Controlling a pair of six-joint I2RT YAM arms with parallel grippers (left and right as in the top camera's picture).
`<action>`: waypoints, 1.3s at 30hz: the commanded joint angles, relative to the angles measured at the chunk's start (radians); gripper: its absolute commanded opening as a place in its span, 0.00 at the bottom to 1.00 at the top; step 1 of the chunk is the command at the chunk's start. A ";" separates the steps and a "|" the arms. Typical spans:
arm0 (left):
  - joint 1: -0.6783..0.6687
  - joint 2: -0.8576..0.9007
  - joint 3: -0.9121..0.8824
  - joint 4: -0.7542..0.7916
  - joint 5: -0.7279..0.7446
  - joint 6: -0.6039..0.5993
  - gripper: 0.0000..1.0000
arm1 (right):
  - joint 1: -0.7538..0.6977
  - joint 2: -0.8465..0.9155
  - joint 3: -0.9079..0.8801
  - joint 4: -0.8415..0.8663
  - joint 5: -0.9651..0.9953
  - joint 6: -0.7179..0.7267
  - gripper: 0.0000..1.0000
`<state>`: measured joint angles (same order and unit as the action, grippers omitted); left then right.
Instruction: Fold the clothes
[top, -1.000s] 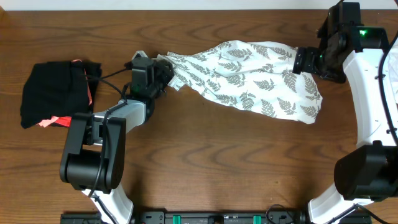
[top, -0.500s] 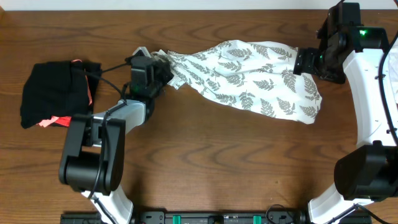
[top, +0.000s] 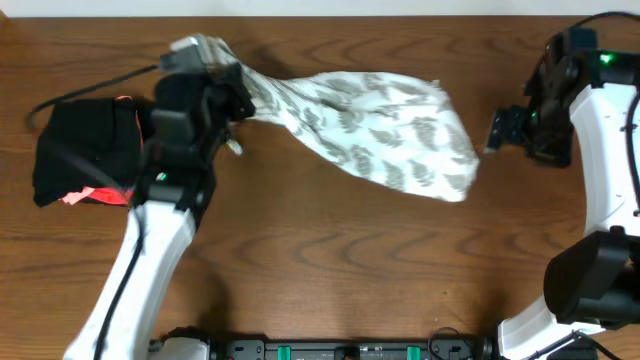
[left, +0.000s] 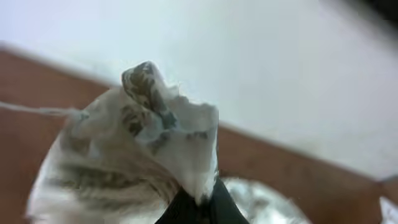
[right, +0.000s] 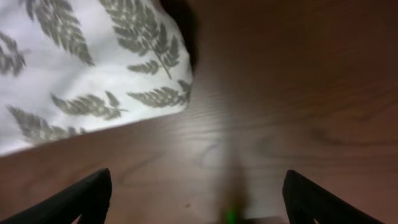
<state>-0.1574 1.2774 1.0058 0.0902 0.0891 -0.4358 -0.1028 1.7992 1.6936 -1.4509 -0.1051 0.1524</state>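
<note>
One end of dress (top: 370, 125) pinched tight in left claw (top: 228, 97) | right claw (top: 497, 130) agape, empty, nearby

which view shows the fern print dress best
Overhead: the whole dress shows, spread rightward from the left gripper. Left wrist shows only a blurred bunched end; right wrist shows just one printed corner.

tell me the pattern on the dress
Dress: grey-green fern leaves on white, clearest in the right wrist view.
</note>
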 joint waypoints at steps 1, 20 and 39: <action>0.006 -0.038 0.014 -0.004 -0.079 0.067 0.06 | 0.056 -0.018 -0.073 0.006 -0.196 -0.169 0.86; 0.006 -0.043 0.032 0.008 -0.079 0.069 0.06 | 0.701 -0.018 -0.523 0.723 0.450 -0.068 0.85; 0.053 -0.043 0.111 0.007 -0.128 0.069 0.06 | 0.996 -0.023 -0.640 0.949 0.557 -0.068 0.91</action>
<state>-0.1081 1.2400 1.0870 0.0887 -0.0158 -0.3843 0.8494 1.7985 1.0542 -0.5110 0.4213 0.0608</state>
